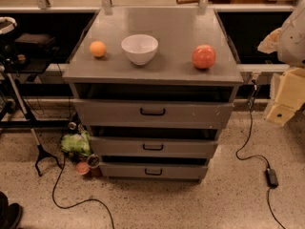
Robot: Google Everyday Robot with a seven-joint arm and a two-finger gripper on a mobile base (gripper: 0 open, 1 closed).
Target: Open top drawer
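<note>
A grey metal cabinet stands in the middle of the view, on a speckled floor [190, 204]. Its flat top works as the counter [176, 27]. On the counter, an orange [97, 48] lies at 9 o'clock, a white bowl [139, 48] stands just beside it near the centre, and a red apple [204, 57] lies at 3 o'clock, well apart from the bowl.

The top drawer [200, 113] is directly under the counter, at 6 o'clock from the bowl. It is the widest of three drawers, and its black handle [152, 111] is at the centre of the front. A dark gap shows above the front panel. The middle drawer [190, 148] and the bottom drawer [181, 171] are below it, each narrower.

The tool [286, 37] is a pale shape at the right edge, at about 2 o'clock from the cabinet, well apart from the top drawer and touching nothing on the counter. It is apart.

On the floor, a green bag [76, 143] lies at 8 o'clock beside the cabinet, and a black cable [248, 147] runs at 4 o'clock.
</note>
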